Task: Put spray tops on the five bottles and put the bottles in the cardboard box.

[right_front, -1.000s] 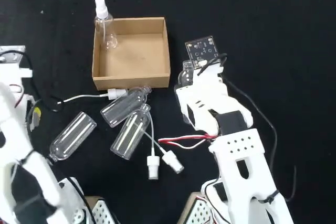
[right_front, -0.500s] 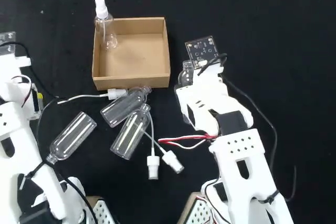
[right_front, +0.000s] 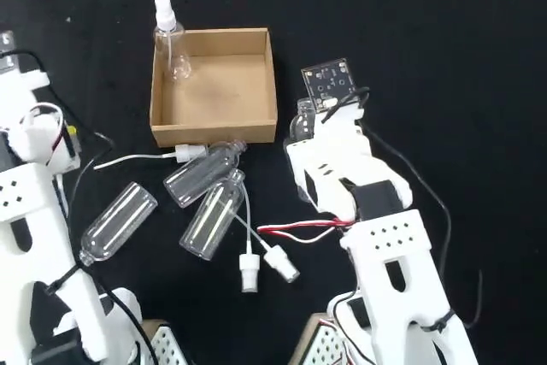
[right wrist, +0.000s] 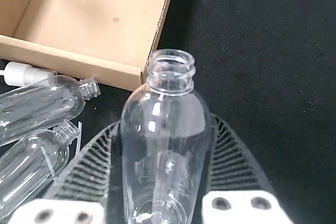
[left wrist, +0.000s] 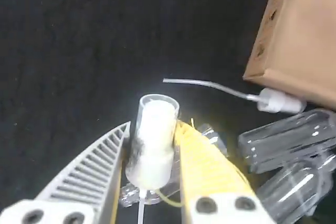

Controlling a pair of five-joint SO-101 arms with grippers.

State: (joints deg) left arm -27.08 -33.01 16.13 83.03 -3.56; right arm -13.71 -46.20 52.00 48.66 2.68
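My left gripper is shut on a white spray top with a clear cap, above the black table left of the cardboard box. The left arm stands at the table's left edge. My right gripper is shut on an open clear bottle, held upright just off the box's near right corner. One capped bottle stands in the box's far left corner. Three open bottles lie in front of the box.
A spray top with its long tube lies by the box's front wall, and two more spray tops lie nearer the arms. Red and white cables run from the right arm beside them.
The left arm has swung along the table's left edge toward the far side, carrying the spray top. The right arm and its bottle have not moved.
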